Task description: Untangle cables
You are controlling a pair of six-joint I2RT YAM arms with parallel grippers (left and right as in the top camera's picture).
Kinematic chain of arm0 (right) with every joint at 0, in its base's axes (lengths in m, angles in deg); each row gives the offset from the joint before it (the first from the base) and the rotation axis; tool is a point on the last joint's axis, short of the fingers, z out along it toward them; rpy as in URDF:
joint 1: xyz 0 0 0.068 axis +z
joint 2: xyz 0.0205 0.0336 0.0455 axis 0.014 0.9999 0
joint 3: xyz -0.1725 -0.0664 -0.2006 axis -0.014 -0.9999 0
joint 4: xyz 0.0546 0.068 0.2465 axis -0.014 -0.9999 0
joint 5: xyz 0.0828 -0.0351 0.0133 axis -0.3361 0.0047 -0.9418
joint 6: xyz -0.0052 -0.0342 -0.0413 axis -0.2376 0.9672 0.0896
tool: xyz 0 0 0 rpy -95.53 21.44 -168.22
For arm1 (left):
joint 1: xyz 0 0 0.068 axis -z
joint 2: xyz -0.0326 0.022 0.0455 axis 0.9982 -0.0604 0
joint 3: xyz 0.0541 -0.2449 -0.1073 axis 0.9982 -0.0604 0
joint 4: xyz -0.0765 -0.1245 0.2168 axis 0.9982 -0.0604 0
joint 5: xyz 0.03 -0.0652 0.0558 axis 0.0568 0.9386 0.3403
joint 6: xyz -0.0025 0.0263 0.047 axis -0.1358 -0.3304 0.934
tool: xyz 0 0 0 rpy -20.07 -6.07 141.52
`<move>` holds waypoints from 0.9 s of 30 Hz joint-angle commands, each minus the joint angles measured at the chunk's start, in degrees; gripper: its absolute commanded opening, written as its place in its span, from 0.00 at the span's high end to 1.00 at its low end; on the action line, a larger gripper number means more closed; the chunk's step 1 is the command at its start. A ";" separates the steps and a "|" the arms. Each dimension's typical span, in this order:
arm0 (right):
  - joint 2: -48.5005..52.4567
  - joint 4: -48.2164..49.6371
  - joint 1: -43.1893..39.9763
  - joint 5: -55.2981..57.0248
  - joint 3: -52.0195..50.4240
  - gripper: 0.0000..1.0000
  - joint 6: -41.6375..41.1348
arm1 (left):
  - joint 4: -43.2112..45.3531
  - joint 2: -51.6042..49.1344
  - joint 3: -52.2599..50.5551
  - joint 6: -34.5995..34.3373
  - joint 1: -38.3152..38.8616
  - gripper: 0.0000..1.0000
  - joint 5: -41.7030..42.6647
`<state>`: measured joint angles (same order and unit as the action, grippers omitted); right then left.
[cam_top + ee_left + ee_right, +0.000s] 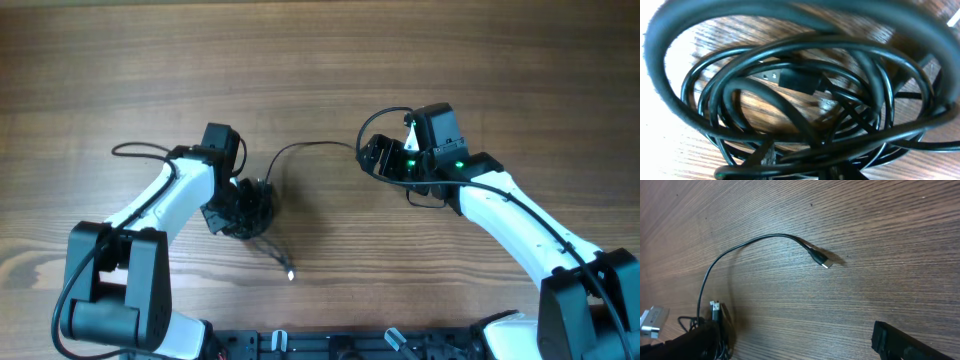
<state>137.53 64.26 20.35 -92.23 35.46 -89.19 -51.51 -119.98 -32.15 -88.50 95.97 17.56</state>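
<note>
Wood table: plain grain, the work sits between my two arms.
Black cables: knotted bundle left of centre, directly under my left gripper; not yet separated.
Long tail: leaves the bundle, arcs up and right, ends just in front of my right gripper.
Short tail: runs down from the bundle toward my base, bright tip at its end, lying free.
Left jaws: down on the knot. The fingers are partly hidden by the coils, so I cannot tell whether they pinch a strand or only straddle it.
Right jaws: spread wide, nothing between them, just short of the long tail's end.
Why placed so: my read is that the left anchors the knot while the right lines up on the free end, so that tail can be drawn out of the loops.
Overhead only: whole layout, both arms, both tails, which end lies nearest which side.
Left wrist only: inside of the knot. Several loops cross over one another, and one plug is buried in the middle. One thick blurred coil sits right against the lens; fingertips partly visible at the bottom edge.
Right wrist only: the long tail's own plug lies flat on the wood, metal tip pointing away from the bundle, apart from my finger at the frame bottom. Overhead hides that gap.
Risk: if the buried plug snags, pulling the tail could tighten the knot.
</note>
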 commanded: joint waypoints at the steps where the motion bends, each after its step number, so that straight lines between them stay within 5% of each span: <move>1: -1.29 -0.07 -0.13 1.18 0.17 0.00 0.98 | -0.39 -0.44 -2.82 -4.98 0.11 0.69 -1.40; 4: -1.29 -0.28 -0.13 1.16 0.17 0.00 0.94 | 0.26 -0.44 -3.08 -5.03 0.11 0.54 -1.38; 7: -1.29 -0.46 -0.13 1.16 0.17 0.00 0.94 | 2.75 -0.44 -3.06 -2.91 0.11 0.81 2.86; 8: -1.29 -0.50 -0.13 1.16 0.17 0.00 0.94 | 3.19 -0.42 -2.75 1.51 0.11 0.78 5.05; 10: -1.29 -1.16 -0.13 1.16 0.17 0.00 1.25 | -2.19 0.02 1.66 9.51 0.04 0.58 4.44; 12: -1.29 -1.16 -0.13 1.16 0.17 0.00 2.12 | -9.38 0.11 7.48 9.44 0.04 0.59 0.11; 15: -1.29 -1.14 -0.13 1.16 0.17 0.00 2.14 | -19.02 0.11 16.57 7.82 0.07 0.55 -6.32; 18: -1.29 -1.20 -0.13 1.14 0.17 0.00 2.14 | -25.38 0.11 25.55 6.12 0.07 0.38 -8.79; 23: -1.29 -1.81 -0.13 1.14 0.17 0.00 2.14 | -21.92 0.11 29.94 1.51 0.07 0.33 -4.85; 27: -1.29 -3.06 -0.13 1.16 0.17 0.00 2.21 | -20.57 -0.76 28.96 -8.94 0.11 0.30 -4.74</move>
<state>137.51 61.79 20.35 -92.20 35.46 -88.14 -72.30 -119.79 -2.76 -87.30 96.12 12.46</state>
